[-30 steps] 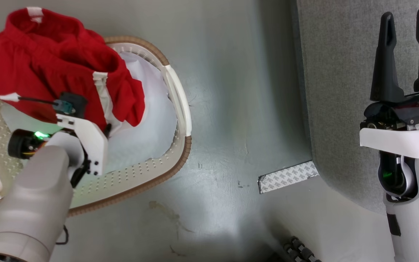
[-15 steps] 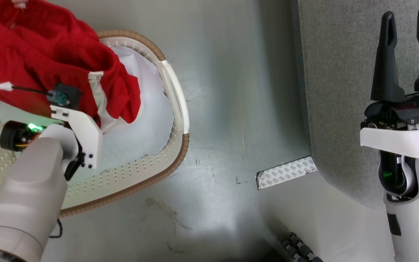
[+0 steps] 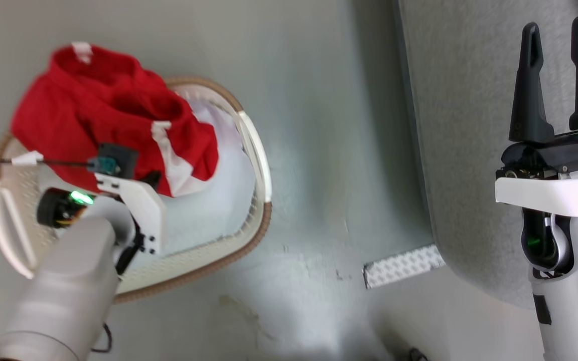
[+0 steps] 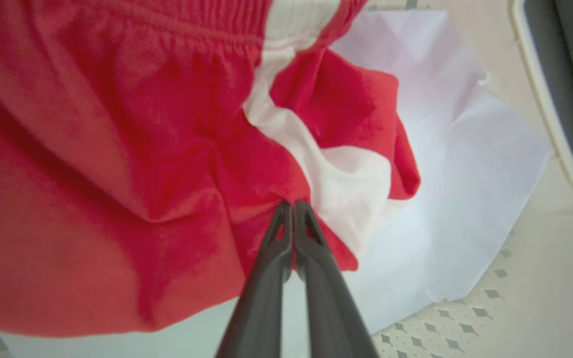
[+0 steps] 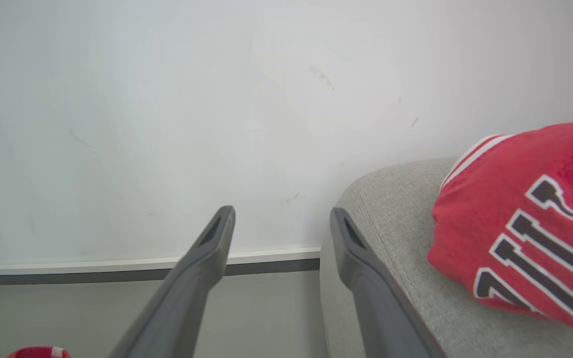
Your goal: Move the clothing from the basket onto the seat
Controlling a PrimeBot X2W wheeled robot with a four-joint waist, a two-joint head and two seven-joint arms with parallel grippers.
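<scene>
Patterned tape strip (image 3: pixel 403 265) on grey floor (image 3: pixel 319 150)

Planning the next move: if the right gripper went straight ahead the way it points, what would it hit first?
The right gripper would probably reach the white wall first, passing close beside the seat; depth is unclear.

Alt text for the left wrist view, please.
The left gripper, fingers shut, pinches a fold of a red garment with a white stripe. The garment is bunched over a plain white cloth inside the perforated white basket.
</scene>
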